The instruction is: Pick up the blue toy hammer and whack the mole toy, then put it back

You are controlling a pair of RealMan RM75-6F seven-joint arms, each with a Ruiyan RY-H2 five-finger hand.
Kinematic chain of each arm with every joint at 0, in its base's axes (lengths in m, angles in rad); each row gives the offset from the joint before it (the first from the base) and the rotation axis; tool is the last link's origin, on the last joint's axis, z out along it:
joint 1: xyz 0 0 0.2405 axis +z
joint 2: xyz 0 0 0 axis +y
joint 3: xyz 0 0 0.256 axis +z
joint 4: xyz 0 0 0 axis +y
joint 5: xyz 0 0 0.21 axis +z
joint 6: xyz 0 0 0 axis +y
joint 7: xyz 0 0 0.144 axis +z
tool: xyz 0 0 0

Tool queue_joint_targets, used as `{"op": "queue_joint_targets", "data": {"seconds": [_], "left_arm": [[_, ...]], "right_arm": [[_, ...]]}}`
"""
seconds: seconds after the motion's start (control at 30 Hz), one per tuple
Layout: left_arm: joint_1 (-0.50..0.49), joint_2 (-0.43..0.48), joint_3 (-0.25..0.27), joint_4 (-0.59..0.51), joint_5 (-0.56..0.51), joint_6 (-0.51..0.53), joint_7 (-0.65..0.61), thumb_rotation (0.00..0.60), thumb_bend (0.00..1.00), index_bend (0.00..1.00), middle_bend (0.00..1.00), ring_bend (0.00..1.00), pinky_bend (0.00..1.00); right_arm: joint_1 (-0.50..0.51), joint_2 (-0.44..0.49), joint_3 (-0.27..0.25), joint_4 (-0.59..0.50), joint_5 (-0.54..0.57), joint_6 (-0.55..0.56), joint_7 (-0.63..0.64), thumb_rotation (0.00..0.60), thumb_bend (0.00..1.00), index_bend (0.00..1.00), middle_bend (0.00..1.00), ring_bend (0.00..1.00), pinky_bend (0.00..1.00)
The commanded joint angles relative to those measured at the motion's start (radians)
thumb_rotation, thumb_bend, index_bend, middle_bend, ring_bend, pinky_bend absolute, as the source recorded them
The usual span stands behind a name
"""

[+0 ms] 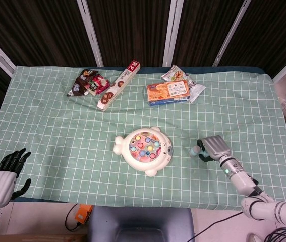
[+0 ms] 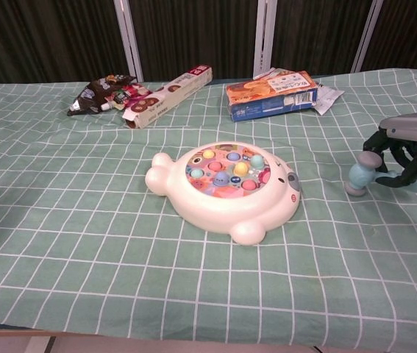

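Observation:
The white mole toy [image 1: 144, 149] [image 2: 224, 187], with coloured pegs on its round top, sits at the middle of the green checked table [image 1: 57, 126]. To its right my right hand [image 1: 213, 147] [image 2: 408, 145] grips the blue toy hammer [image 1: 196, 150] [image 2: 359, 175] by its handle. The hammer's head points left toward the toy, low over the cloth and apart from it. My left hand [image 1: 1, 174] hangs open past the table's front left corner, holding nothing.
At the back of the table lie a dark snack bag [image 1: 88, 82], a long biscuit box [image 1: 118, 84], an orange and blue box [image 1: 168, 92] and a white packet [image 1: 195, 91]. Dark panels stand behind the table.

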Motion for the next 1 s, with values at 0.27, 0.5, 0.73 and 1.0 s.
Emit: {"op": "queue_joint_targets", "data": {"seconds": [0.27, 0.5, 0.73, 1.0], "left_arm": [[-0.002, -0.003, 0.002, -0.001, -0.001, -0.006, 0.007, 0.6, 0.38, 0.0, 0.0, 0.0, 0.11], [-0.005, -0.004, 0.001, -0.002, -0.005, -0.011, 0.011, 0.6, 0.38, 0.0, 0.0, 0.0, 0.11], [-0.005, -0.003, 0.002, -0.003, -0.004, -0.01, 0.009, 0.6, 0.38, 0.0, 0.0, 0.01, 0.11], [-0.008, -0.006, 0.004, -0.005, -0.009, -0.022, 0.02, 0.6, 0.38, 0.0, 0.01, 0.01, 0.11]], "right_arm": [[-0.023, -0.035, 0.012, 0.075, -0.062, -0.017, 0.068, 0.6, 0.82, 1.0, 0.71, 0.73, 0.84], [-0.031, -0.039, 0.021, 0.098, -0.09, -0.034, 0.1, 0.6, 0.81, 0.99, 0.71, 0.7, 0.82], [-0.038, -0.038, 0.027, 0.107, -0.102, -0.047, 0.112, 0.6, 0.81, 0.93, 0.71, 0.66, 0.78], [-0.043, -0.039, 0.036, 0.109, -0.104, -0.051, 0.103, 0.6, 0.81, 0.84, 0.69, 0.62, 0.74]]}}
